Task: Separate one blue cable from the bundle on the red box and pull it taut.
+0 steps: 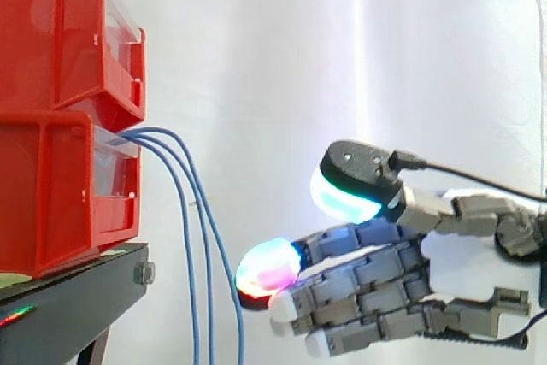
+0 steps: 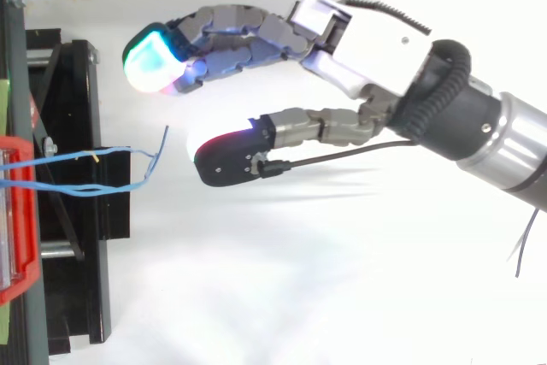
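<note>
**Inspector:** State the condition of the hand.

**Operator:** My hand (image 1: 461, 273) comes in from the right of the side view, fingers stretched nearly straight toward the bins and the thumb held apart above them. Nothing lies between thumb and fingers. The leading fingertip (image 1: 267, 267) glows pink and green; the thumb's pad glows cyan.

**Inspector:** Location of the blue cables?

**Operator:** The blue cables (image 1: 162, 138) leave the front of the lower red bin (image 1: 47, 198), just under the upper red bin (image 1: 51, 32). They arch out together, then hang as separate strands past the edge of the black stand (image 1: 77, 297) and run out of the bottom of the side view. From above, the strands (image 2: 77, 154) cross the stand and one loose end kinks up beyond its edge.

**Inspector:** Contact between hand and cables?

**Operator:** None that I can confirm. From the side my fingertip sits close to the outermost strand. From above, a gap shows between the cable end and both the fingers and the thumb.

**Inspector:** Surface and surroundings?

**Operator:** The two bins are stacked on the stand, each with a clear front panel. A bolt (image 1: 144, 273) sits in the stand's front corner. A white curtain (image 1: 282, 57) hangs behind the work, and from above the ground (image 2: 256, 297) beneath my hand is plain white.
</note>
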